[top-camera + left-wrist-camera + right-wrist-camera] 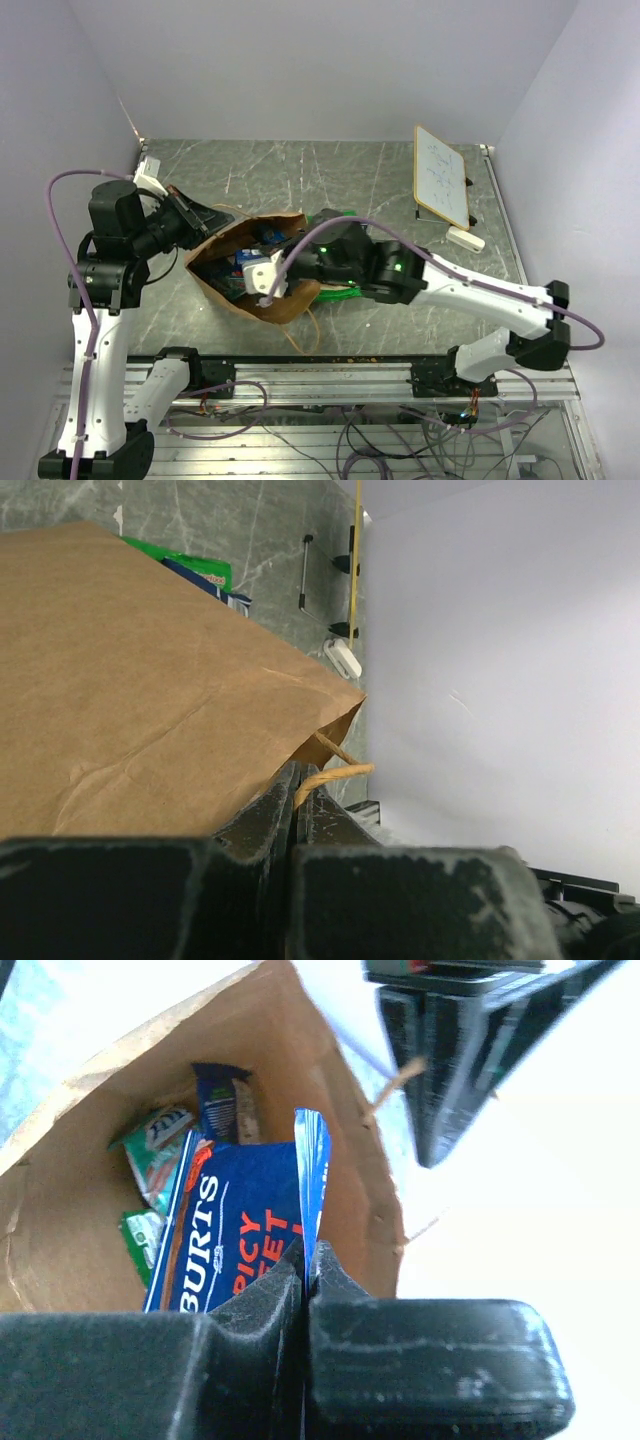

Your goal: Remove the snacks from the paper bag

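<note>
Across the grey marbled desk (300, 170), centre frame, lies the tall brown kraft paper bag (285, 303). My left claw (297, 780) pinches its handle. My right claw (305, 1260) is clamped on a glossy blue Burts chip packet (245, 1240), which is not yet out. A teal-green packet (160, 1150) sits deeper inside.

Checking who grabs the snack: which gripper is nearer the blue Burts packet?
Right. The right gripper pinches the Burts packet inside the bag; the left gripper clamps the bag's handle from outside.

You have pale lavender walls (320, 60) closing three sides of a grey-green marbled tabletop (300, 170) — far right, a white framed board (441, 175) stands tilted, a small white block (464, 239) just beside it.
</note>
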Tool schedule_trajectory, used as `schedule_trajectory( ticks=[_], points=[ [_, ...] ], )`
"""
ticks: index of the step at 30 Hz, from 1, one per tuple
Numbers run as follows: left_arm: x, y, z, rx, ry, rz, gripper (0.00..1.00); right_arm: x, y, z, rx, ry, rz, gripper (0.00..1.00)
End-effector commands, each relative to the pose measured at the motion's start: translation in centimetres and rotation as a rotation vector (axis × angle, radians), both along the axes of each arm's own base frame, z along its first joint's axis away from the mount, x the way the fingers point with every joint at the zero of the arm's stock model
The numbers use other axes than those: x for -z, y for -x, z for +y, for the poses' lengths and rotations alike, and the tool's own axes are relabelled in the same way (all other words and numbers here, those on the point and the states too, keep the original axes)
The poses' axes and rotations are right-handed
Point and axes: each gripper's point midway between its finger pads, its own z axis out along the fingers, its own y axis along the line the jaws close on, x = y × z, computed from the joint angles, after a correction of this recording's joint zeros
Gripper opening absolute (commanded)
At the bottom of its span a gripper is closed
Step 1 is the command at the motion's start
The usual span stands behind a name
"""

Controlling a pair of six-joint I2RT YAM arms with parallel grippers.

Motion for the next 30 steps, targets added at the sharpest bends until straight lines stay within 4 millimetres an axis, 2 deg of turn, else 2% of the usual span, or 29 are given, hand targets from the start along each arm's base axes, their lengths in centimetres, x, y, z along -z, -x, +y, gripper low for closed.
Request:
schedule_trajectory(
  ticks=[1, 6, 10, 14, 18, 21, 23, 26, 30],
  points=[
    [-0.7, -0.4, 0.6, -0.027, -0.026, -0.025, 0.07, -6.1, -0.6, -1.9, 0.041, -0.196, -0.073, 0.00],
    [-0.6, -0.6, 0.8, -0.042, -0.036, -0.032, 0.07, -10.6, -1.6, -4.3, 0.087, -0.316, -0.096, 0.00],
    [-0.3, -0.9, 1.0, -0.048, -0.047, -0.037, 0.07, -13.4, -2.1, -6.2, 0.137, -0.383, -0.094, 0.00],
    [-0.2, -1.4, 1.0, -0.047, -0.057, -0.033, 0.07, -14.3, -2.9, -8.7, 0.225, -0.461, -0.070, 0.00],
    [-0.5, -1.9, 1.4, -0.070, -0.074, -0.038, 0.07, -15.0, -5.3, -11.5, 0.337, -0.500, -0.059, 0.00],
    [-0.3, -2.1, 1.6, -0.085, -0.077, -0.031, 0.07, -14.3, -8.7, -14.0, 0.462, -0.485, -0.068, 0.00],
    [-0.2, -2.1, 1.6, -0.087, -0.071, -0.025, 0.07, -13.1, -11.3, -15.6, 0.546, -0.454, -0.084, 0.00],
    [0.2, -2.1, 1.6, -0.085, -0.076, -0.006, 0.07, -10.6, -15.0, -17.7, 0.665, -0.400, -0.055, 0.00],
    [0.3, -2.2, 1.7, -0.083, -0.089, 0.007, 0.07, -6.2, -17.8, -19.0, 0.720, -0.327, 0.002, 0.00]
  ],
)
